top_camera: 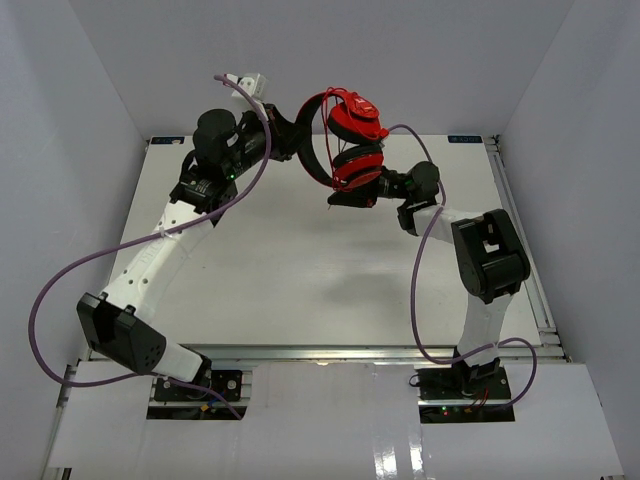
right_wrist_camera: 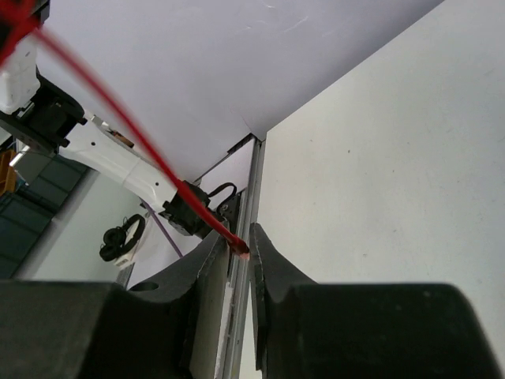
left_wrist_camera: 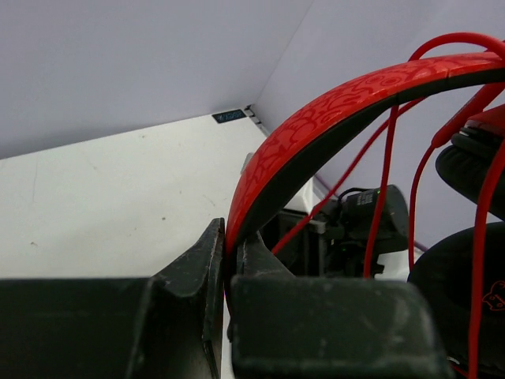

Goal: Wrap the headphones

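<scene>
While left fingers (left_wrist_camera: pixel 193 288) clamp the headband (left_wrist_camera: pixel 316 118), right fingers (right_wrist_camera: pixel 207 272) are slightly open at the cable (right_wrist_camera: pixel 142 150).

**White table bearing two arm bases**

The table (top_camera: pixel 250 290) is showing a matte white top, faintly scuffed, with a soft shadow lying near its middle. A metal rail (top_camera: pixel 527 250) is running along its right edge. The left base (top_camera: pixel 185 385) and right base (top_camera: pixel 465 385) are sitting at its near edge.

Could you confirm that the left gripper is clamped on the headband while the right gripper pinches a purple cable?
Not quite: the right gripper is slightly open at the thin red cable, as the right wrist view shows. The left gripper does clamp the headband.
</scene>
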Robot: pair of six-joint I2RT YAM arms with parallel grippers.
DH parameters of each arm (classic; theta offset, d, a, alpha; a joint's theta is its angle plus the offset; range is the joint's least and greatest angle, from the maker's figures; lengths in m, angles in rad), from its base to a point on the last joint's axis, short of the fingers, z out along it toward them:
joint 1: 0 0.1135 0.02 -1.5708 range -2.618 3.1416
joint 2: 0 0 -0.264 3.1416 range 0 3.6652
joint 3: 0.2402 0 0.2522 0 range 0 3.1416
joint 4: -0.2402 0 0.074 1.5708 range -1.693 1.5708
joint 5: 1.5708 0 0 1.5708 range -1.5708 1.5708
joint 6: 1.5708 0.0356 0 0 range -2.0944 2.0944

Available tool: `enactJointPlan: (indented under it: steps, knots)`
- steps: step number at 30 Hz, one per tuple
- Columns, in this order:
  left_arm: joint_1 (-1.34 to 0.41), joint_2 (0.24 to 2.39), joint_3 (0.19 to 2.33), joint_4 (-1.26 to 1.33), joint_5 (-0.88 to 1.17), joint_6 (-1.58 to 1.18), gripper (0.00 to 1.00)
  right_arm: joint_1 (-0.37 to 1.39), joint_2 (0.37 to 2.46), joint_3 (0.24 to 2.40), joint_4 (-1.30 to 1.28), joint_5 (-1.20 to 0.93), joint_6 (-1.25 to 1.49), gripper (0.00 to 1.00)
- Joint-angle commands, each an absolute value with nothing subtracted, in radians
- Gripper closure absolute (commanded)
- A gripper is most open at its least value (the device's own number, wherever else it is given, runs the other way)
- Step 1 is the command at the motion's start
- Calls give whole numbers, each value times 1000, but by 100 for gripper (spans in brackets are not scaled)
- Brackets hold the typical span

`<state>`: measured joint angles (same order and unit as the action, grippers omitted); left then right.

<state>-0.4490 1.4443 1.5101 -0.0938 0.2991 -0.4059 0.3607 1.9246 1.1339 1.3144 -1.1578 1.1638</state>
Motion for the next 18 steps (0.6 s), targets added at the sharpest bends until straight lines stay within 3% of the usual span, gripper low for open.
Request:
enactJointPlan:
  steps: [1,4,8,12,14,18]
  knots:
    - [-460,1374,1571,-26,308,-446,100,367,1932,1179,1752,-1166,1204,76]
    - [-460,1375,1575,-29,306,-443,100,367,1930,1174,1760,-1164,1207,78]
    - [-460,1378,1578,-32,295,-435,100,368,1920,1153,1773,-1162,1208,92]
    - [-460,1380,1578,-51,225,-421,100,367,1877,1112,1761,-1181,1187,92]
    - [-460,1387,1578,-68,141,-415,100,367,1819,1061,1601,-1201,1107,92]
    - [-460,1433,1585,-84,3,-412,100,371,1613,983,979,-1155,520,92]
